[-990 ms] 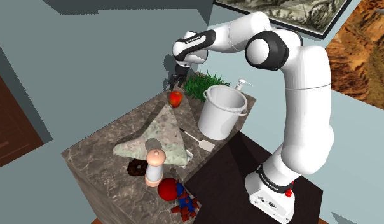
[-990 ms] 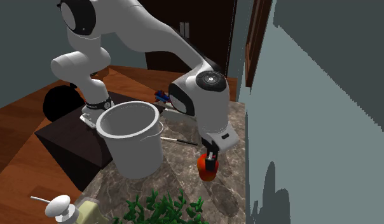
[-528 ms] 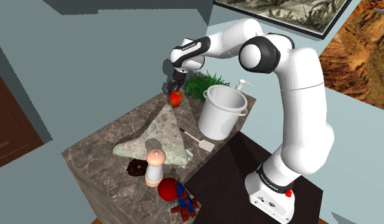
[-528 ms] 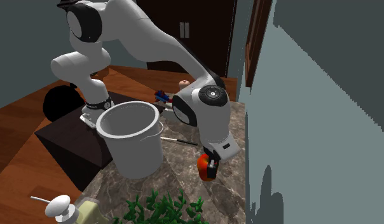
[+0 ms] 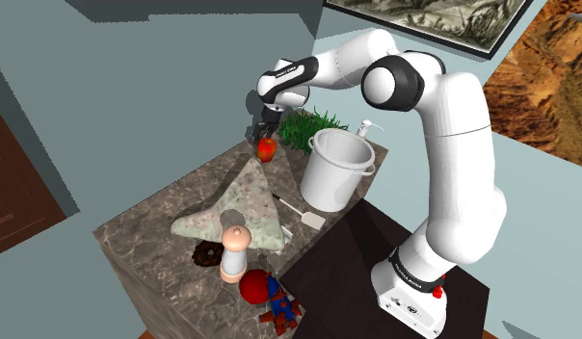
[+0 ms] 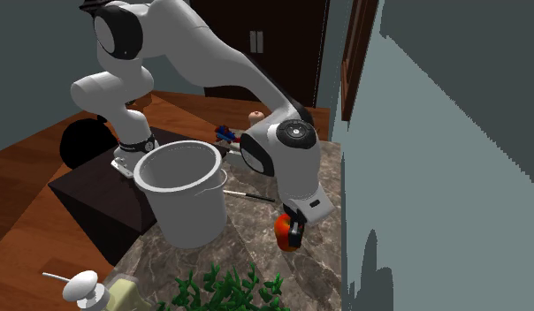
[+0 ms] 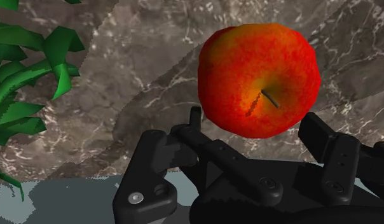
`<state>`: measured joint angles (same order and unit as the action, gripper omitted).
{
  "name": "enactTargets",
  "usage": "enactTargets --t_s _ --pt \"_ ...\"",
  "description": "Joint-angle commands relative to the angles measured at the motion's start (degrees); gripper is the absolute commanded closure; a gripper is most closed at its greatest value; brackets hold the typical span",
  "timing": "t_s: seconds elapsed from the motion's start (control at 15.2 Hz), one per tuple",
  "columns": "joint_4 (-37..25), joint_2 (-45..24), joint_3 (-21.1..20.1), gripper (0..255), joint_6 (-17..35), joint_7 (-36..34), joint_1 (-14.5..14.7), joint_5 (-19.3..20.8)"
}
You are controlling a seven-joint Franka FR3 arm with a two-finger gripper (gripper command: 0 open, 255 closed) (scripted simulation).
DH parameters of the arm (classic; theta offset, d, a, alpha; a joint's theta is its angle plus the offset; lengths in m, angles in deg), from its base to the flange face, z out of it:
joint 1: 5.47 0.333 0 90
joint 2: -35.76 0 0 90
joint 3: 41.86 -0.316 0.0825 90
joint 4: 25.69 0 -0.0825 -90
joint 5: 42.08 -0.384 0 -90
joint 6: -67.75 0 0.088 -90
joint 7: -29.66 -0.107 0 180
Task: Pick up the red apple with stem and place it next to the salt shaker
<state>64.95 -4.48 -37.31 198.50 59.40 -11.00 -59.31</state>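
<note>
The white arm (image 5: 443,144) reaches over the marble counter (image 5: 145,226) towards the upper middle of the shoulder view, past the white pot (image 5: 334,171). There the black gripper (image 5: 263,133) points down over the red apple (image 5: 267,149). The apple sits on the counter, well apart from the salt shaker (image 5: 233,252) at lower centre. It lies within the gripper's span, but it is impossible to tell whether it is clasped.
</note>
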Motion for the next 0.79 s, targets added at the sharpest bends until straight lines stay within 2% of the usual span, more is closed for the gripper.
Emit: enactTargets --t_s 0.0,0.53,0.73 --pt "0.0 0.0 0.0 255 0.0 0.0 0.0 0.0" --pt "0.0 0.0 0.0 255 0.0 0.0 0.0 0.0" --pt "0.0 1.4 0.2 255 -1.4 -0.4 0.1 0.3"
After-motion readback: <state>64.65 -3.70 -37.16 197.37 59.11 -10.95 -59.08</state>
